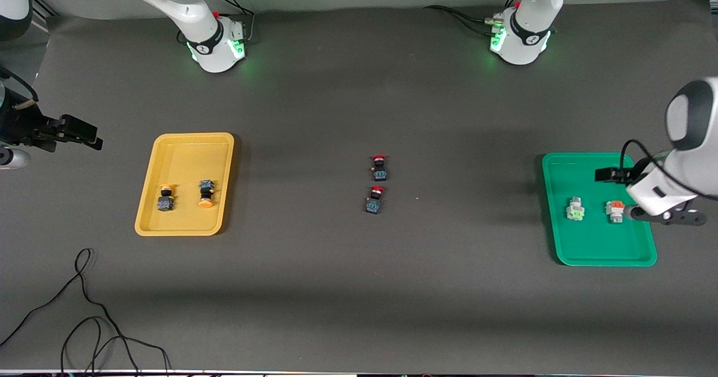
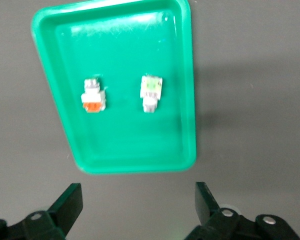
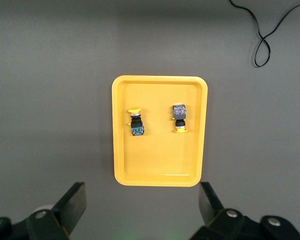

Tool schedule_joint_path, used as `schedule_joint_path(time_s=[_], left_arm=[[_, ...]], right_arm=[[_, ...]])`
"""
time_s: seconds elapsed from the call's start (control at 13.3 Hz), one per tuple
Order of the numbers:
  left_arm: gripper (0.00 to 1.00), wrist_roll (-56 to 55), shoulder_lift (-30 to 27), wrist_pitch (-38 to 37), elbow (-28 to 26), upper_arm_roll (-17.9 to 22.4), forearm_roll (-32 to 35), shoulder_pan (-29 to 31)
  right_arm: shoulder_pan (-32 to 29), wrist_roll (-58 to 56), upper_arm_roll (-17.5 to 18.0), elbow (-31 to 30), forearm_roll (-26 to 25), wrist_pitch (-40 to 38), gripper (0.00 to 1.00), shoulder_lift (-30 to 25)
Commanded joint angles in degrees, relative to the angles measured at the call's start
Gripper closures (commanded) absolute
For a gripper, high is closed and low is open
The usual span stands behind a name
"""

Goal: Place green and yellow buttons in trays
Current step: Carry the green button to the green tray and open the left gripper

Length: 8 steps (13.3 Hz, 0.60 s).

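Note:
The mustard yellow tray (image 1: 190, 155) holds two black switches with orange-yellow caps (image 1: 165, 197) (image 1: 206, 193); the right wrist view shows the tray (image 3: 160, 160) and both (image 3: 136, 122) (image 3: 179, 117). The green tray (image 1: 594, 242) holds a white-grey switch with a light-green block (image 1: 575, 209) and one with an orange-red block (image 1: 615, 211); the left wrist view shows the tray (image 2: 130, 145) and both (image 2: 151, 92) (image 2: 93, 97). My left gripper (image 1: 620, 194) (image 2: 138, 202) is open and empty, high over the green tray's edge. My right gripper (image 1: 90, 134) (image 3: 142, 202) is open and empty, beside the yellow tray.
Two black switches with red caps (image 1: 380, 168) (image 1: 375, 200) lie on the grey mat midway between the trays. A loose black cable (image 1: 84, 309) curls on the mat nearer the front camera than the yellow tray; it also shows in the right wrist view (image 3: 262, 45).

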Motion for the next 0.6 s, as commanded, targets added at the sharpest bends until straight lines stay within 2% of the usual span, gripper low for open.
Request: schedule_joint_path(time_s=[0.0, 0.15, 0.22, 0.52], left_arm=[[0.0, -0.02, 0.63, -11.57, 10.83, -1.95, -1.02, -0.52], [0.0, -0.11, 0.63, -17.39, 16.65, -2.22, -3.13, -0.61], [0.0, -0.11, 0.63, -18.29, 17.81, -2.66, -3.92, -0.61], [0.0, -0.2, 0.02, -19.43, 18.69, -4.33, -5.51, -0.61]], right_arm=[[0.59, 1.48, -0.15, 0.76, -1.01, -0.07, 0.0, 0.28], [0.59, 1.48, -0.15, 0.76, -0.93, -0.07, 0.0, 0.28], [0.68, 1.57, -0.15, 0.76, -1.01, -0.15, 0.0, 0.28], [0.68, 1.48, -0.24, 0.76, -1.01, -0.16, 0.0, 0.28]])
